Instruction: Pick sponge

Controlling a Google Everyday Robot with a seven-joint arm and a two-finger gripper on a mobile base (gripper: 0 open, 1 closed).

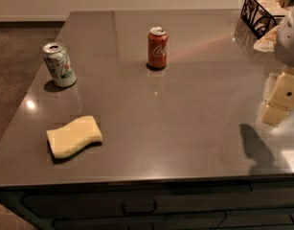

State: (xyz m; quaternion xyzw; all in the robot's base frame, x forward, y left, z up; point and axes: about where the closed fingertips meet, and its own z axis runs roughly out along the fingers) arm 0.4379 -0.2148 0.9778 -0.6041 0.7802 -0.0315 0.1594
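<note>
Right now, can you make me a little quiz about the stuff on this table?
1. True or false: the sponge lies flat near the table's front edge.
2. Which can stands nearer the sponge? A) the green-and-white can B) the red can
3. Fill in: the end effector hovers over the table's ____ side.
Key: 1 true; 2 A; 3 right.

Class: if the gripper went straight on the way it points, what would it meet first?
Most likely bare countertop. The gripper hangs at the right edge pointing down, with nothing visible beneath it but its shadow. The sponge lies far off, front left. Depth is uncertain.
</note>
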